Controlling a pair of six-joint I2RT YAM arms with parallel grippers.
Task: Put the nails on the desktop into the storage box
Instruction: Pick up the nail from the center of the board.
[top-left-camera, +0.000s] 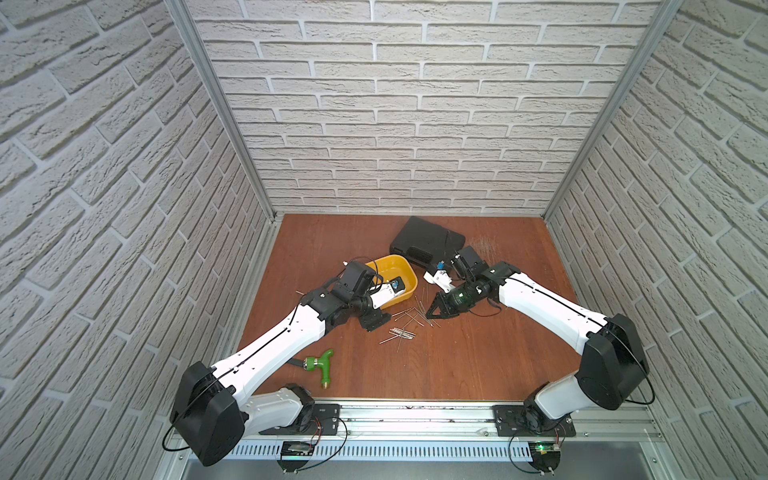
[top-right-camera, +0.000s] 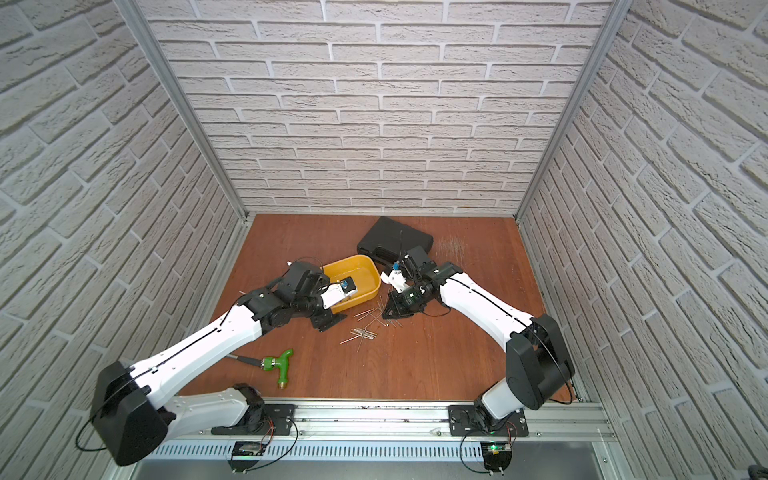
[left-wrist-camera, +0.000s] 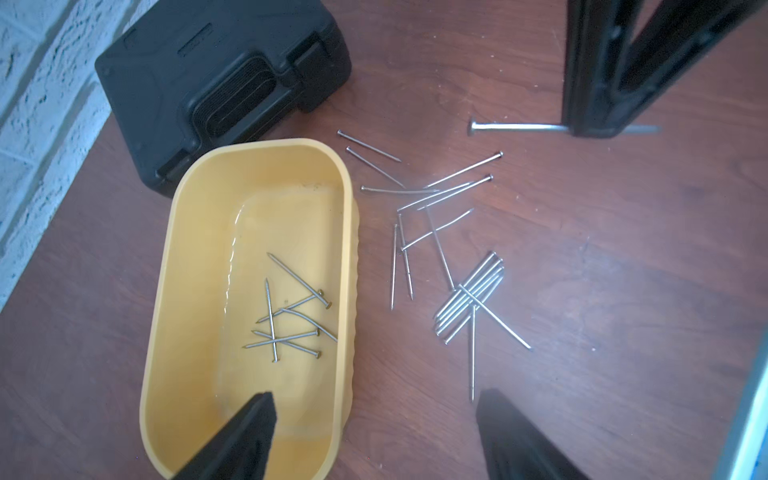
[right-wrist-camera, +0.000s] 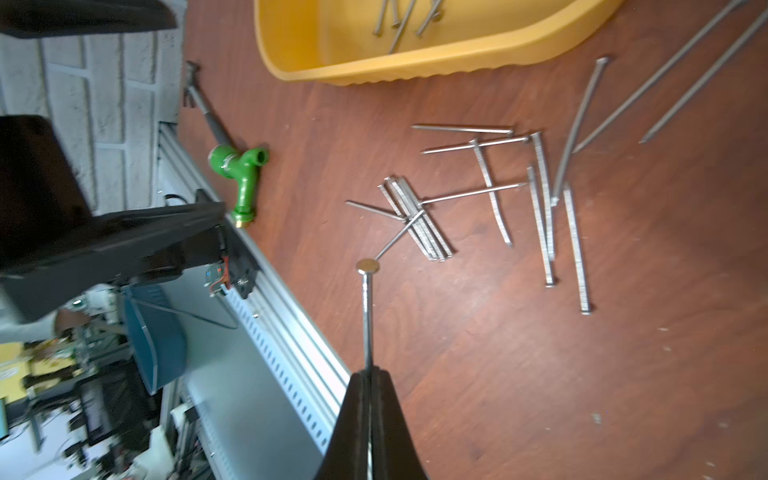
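While your left gripper (left-wrist-camera: 376, 397) hangs wide open near the yellow box (left-wrist-camera: 174, 291), your right gripper (right-wrist-camera: 368, 376) pinches one nail (right-wrist-camera: 366, 316). More nails (left-wrist-camera: 469, 295) lie beside the box.

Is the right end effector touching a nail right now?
Touching. The right wrist view shows the right end effector shut on a nail, whose shank runs out from between its tips.
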